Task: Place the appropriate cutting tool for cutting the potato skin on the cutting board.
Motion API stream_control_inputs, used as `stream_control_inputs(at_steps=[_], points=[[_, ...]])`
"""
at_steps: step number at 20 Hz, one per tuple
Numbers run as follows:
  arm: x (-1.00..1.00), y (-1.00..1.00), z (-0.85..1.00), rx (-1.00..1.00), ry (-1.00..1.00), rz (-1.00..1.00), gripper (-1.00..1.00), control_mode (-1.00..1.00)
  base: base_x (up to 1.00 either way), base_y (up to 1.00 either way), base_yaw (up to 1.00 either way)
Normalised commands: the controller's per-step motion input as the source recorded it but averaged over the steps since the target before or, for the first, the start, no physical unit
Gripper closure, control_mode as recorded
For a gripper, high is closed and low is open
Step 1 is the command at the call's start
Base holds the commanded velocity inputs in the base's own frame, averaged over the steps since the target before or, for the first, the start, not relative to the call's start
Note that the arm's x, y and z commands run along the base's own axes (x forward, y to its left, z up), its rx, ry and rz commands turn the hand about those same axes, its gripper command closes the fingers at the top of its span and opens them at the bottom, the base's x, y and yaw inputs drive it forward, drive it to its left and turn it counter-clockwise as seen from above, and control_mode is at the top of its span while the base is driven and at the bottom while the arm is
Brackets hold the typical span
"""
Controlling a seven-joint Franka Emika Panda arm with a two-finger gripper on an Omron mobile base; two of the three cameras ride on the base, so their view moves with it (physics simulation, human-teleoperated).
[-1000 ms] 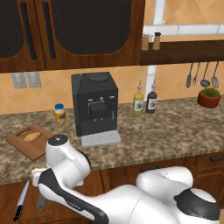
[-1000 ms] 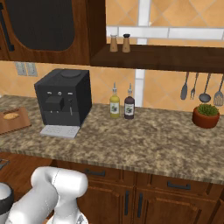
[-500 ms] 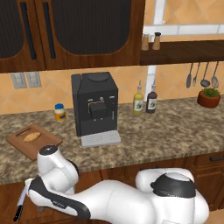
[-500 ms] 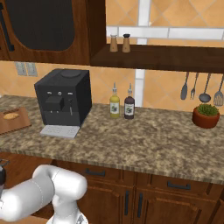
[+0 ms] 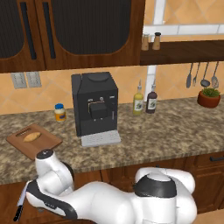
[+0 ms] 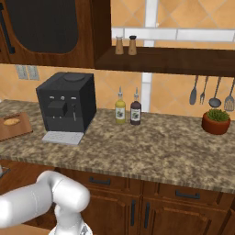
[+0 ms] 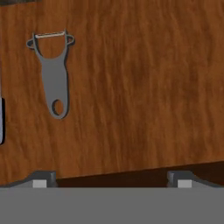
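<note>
The grey peeler (image 7: 53, 74) lies flat on a brown wooden surface, its looped head pointing to the top of the hand view. My gripper (image 7: 111, 180) hovers above that surface, open, with nothing between its fingers; the peeler sits up and to the left of them. The reddish-brown cutting board (image 5: 43, 144) rests at the counter's left end with the tan potato (image 5: 32, 137) on it. The same board (image 6: 18, 129) and potato (image 6: 11, 121) appear at the left edge of the right base view.
A long black-handled knife (image 5: 20, 204) lies low at the left beside my arm; its handle (image 7: 1, 122) touches the hand view's left edge. On the counter stand a black coffee machine (image 5: 94, 104), a small jar (image 5: 60, 112), two bottles (image 5: 145, 99) and a potted plant (image 5: 209, 97).
My arm has swung lower and to the left, below the counter's edge, and now covers the spot beside the knife where the peeler showed a second ago.
</note>
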Motion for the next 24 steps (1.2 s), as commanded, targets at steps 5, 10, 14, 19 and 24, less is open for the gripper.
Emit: stream_control_inputs(at_steps=[5,10,14,19,24], points=[[0.22,0.36,-0.37,0.0,0.0,0.0,-1.0,-1.0,0.0,0.0,0.0],[0.2,0.4,-0.41,0.0,0.0,0.0,-1.0,-1.0,0.0,0.0,0.0],[0.24,0.23,-0.32,0.0,0.0,0.0,-1.0,-1.0,0.0,0.0,0.0],[0.32,0.25,-0.46,0.0,0.02,0.0,-1.0,-1.0,0.0,0.0,0.0],[0.45,0.24,-0.54,0.0,0.04,0.0,-1.0,-1.0,0.0,0.0,0.0]])
